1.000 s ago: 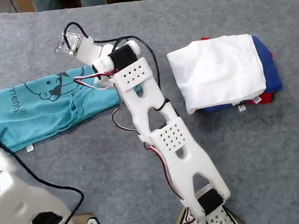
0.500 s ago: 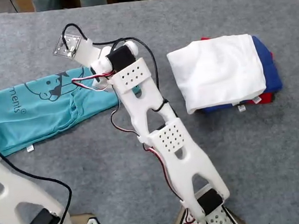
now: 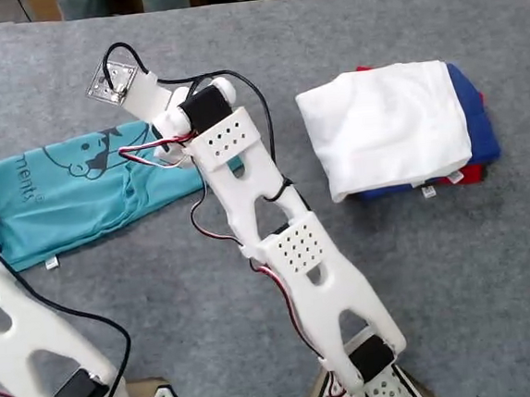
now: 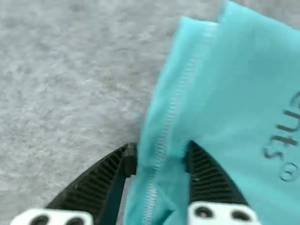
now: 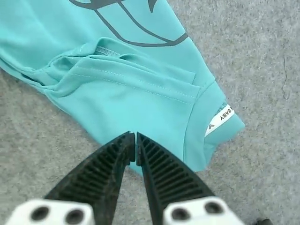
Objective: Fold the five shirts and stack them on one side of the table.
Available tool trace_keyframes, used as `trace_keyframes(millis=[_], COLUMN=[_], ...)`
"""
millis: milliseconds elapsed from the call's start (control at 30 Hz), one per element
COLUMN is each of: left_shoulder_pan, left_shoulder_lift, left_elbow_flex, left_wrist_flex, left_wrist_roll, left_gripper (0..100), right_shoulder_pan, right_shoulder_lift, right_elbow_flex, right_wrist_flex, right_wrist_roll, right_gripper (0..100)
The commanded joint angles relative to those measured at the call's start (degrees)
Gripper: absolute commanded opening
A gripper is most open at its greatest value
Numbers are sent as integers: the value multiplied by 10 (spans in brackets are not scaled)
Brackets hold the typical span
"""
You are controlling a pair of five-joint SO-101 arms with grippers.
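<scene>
Left of centre on the fuzzy grey table (image 3: 476, 273), one smooth teal shirt (image 3: 69, 192) lies in a long strip. The left gripper (image 4: 157, 159) is closing on its stitched hem with ribbed black fingers. The right gripper (image 5: 135, 137), fingers pressed together, sits at the opposite end. At right, one stack (image 3: 388, 123) shows three folded layers: white, blue, red.

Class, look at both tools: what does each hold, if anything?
The left tool holds nothing yet; it is closing on the teal shirt's stitched edge. The right tool is shut over the same shirt's edge; it grips no cloth.
</scene>
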Motion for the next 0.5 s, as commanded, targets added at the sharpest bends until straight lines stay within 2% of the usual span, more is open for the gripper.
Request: trace_keyframes(millis=[0,67,367,467], left_shoulder_pan=[5,20,87,122], left_shoulder_lift=[-2,-4,-45,-92], left_elbow_flex=[-23,-43,-52,-39], left_wrist_flex=[54,87,88,88], left_wrist_roll=[-43,-51,-29,14], left_gripper=[27,33,28,28], right_shoulder_pan=[-8,-6,27,56], right_shoulder_lift=[-44,-44,-106,-129], right_elbow_flex=[-29,-29,-28,-28], right_wrist_flex=[4,4,5,4], right_wrist_roll=[-4,-4,-17,-17], right_gripper=[15,15,15,15])
